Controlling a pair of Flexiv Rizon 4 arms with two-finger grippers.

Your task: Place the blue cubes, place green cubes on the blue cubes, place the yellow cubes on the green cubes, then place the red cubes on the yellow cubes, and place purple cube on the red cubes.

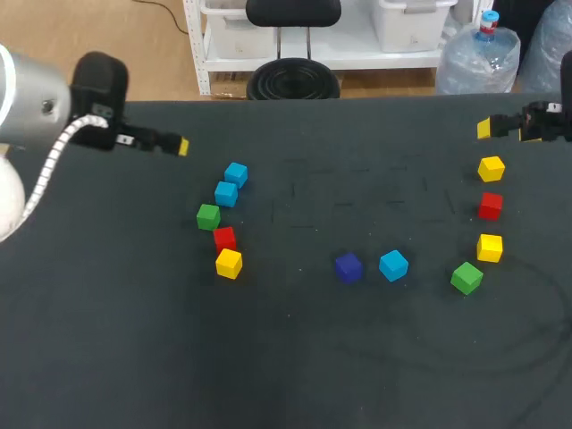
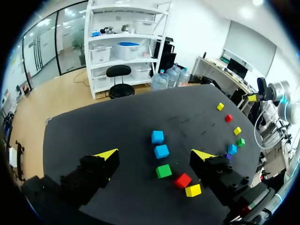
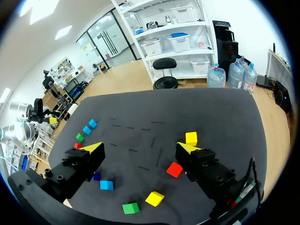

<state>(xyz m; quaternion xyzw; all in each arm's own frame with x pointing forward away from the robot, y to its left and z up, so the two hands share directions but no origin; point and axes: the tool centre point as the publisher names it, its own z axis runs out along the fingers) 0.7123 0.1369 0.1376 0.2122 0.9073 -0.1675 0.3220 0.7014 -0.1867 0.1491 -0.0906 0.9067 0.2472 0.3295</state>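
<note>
Blue cubes [image 1: 226,193] are lying loose at one o'clock of a green cube [image 1: 208,215]. My left pincer [image 2: 155,154] and right pincer [image 3: 139,148] are gaping wide, so I'm judging it best to straddle one squarely.

No text, label, number or sign can be read in any of the views.
</note>
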